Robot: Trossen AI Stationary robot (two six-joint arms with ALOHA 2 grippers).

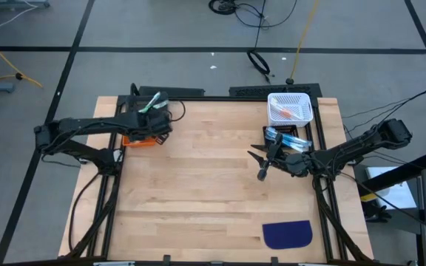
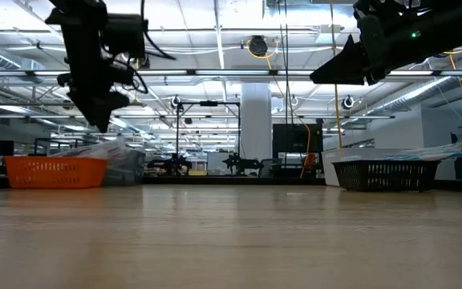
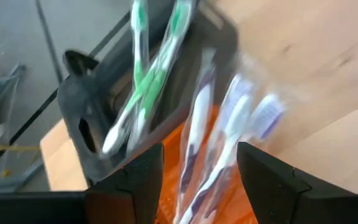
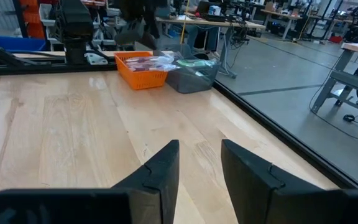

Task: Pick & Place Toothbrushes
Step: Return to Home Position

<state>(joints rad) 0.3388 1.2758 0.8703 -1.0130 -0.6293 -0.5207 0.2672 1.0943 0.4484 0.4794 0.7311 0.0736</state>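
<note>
Wrapped toothbrushes lie in bins at the table's far side. Green ones (image 1: 154, 102) (image 3: 143, 81) stick out of a dark bin (image 3: 79, 118) at far left. White-and-purple ones (image 3: 207, 149) lie in the orange basket (image 1: 137, 140) beside it. My left gripper (image 3: 197, 180) hovers open above that basket, with the purple brushes showing in the gap between its fingers, blurred. At far right, pink-orange brushes (image 1: 285, 112) lie in a white basket (image 1: 291, 97) and blue ones (image 1: 287, 138) in a black bin. My right gripper (image 1: 261, 164) (image 4: 199, 168) hangs open and empty above the bare table, left of the black bin.
A dark blue half-round mat (image 1: 287, 235) lies flat near the table's near right edge. The middle of the wooden table (image 1: 205, 177) is bare. In the low view the orange basket (image 2: 54, 171) stands at left and the black bin (image 2: 385, 172) at right. Cables run on the floor beyond.
</note>
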